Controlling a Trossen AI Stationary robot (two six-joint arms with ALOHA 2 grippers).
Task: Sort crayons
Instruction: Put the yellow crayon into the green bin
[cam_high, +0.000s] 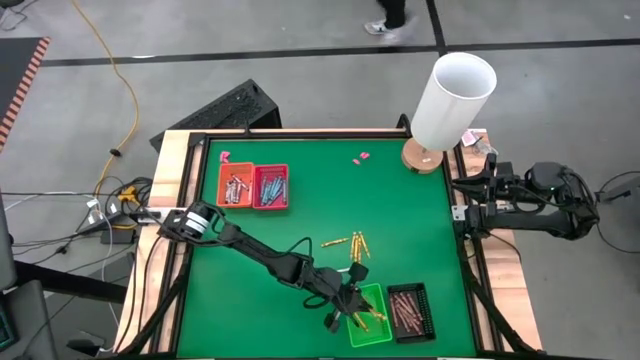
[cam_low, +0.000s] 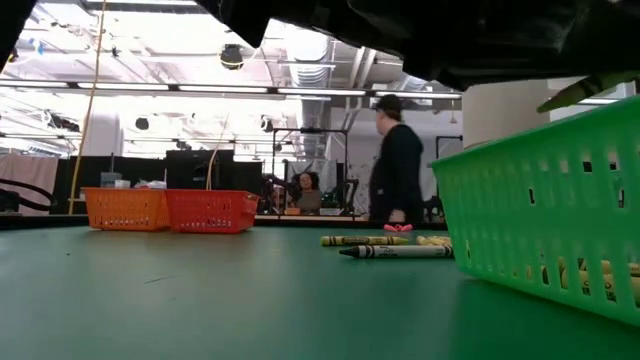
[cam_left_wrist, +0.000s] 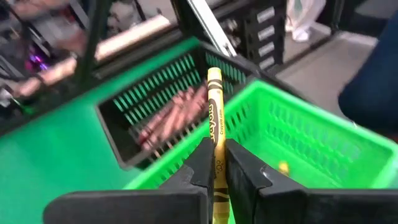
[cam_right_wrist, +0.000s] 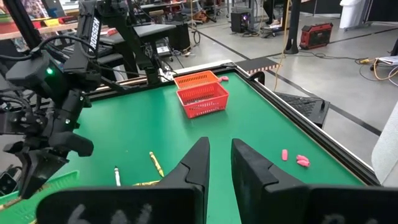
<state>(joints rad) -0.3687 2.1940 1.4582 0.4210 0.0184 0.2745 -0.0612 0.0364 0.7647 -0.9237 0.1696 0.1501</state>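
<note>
My left gripper (cam_left_wrist: 217, 149) is shut on a yellow crayon (cam_left_wrist: 214, 112) and hovers over the green tray (cam_left_wrist: 311, 143) near the table's front edge (cam_high: 352, 300). A few yellow crayons (cam_low: 590, 275) lie inside that tray. Beside it stands a black tray (cam_high: 410, 312) holding brown-red crayons (cam_left_wrist: 171, 118). Several loose yellow crayons (cam_high: 350, 245) lie flat on the green mat. My right gripper (cam_right_wrist: 221, 165) waits open at the table's right edge, holding nothing. My left gripper pinches the yellow crayon's lower part (cam_left_wrist: 217, 163) between its two fingers. The crayon runs along the fingers, and its free end (cam_left_wrist: 214, 76) sticks out well past their tips. It is lifted clear, over the green tray.
An orange tray (cam_high: 235, 185) and a red tray (cam_high: 271, 187) with crayons stand side by side at the far left. A tall white cylinder (cam_high: 455, 100) on a round wooden base stands at the far right corner. Pink scraps (cam_high: 362, 157) lie near the far edge. A person (cam_low: 398, 170) walks behind the table.
</note>
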